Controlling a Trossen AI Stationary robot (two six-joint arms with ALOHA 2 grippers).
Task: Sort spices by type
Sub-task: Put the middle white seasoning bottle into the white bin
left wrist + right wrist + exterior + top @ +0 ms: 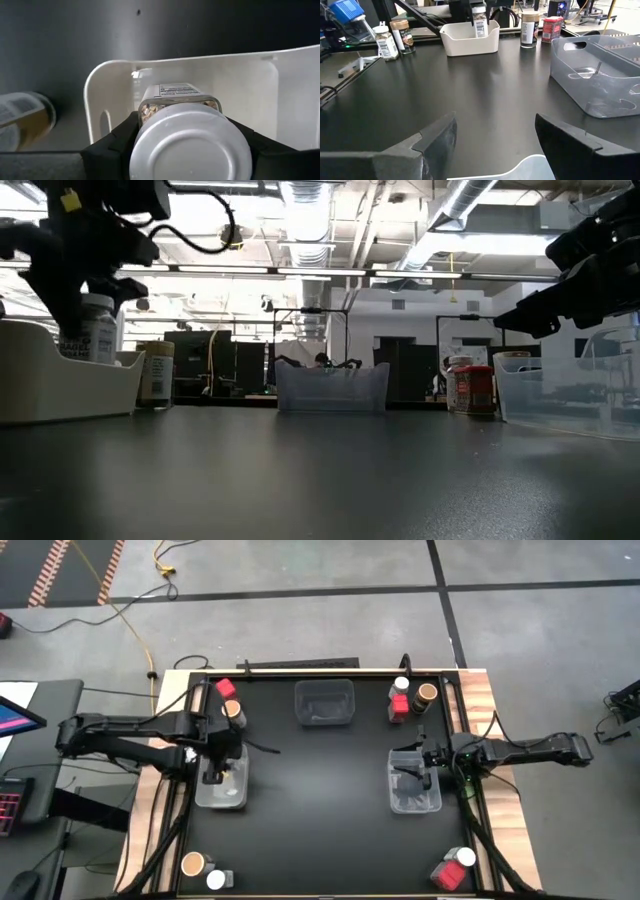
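The black table carries two clear bins, one white bin and corner-clustered spice jars.

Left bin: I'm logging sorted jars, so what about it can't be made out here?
- Bin contents, high view: left hand covers them.
- Held jar label, left wrist view: print too small to read.
- Bin floor, low view: wall blocks it.
- Right wrist view: too far.
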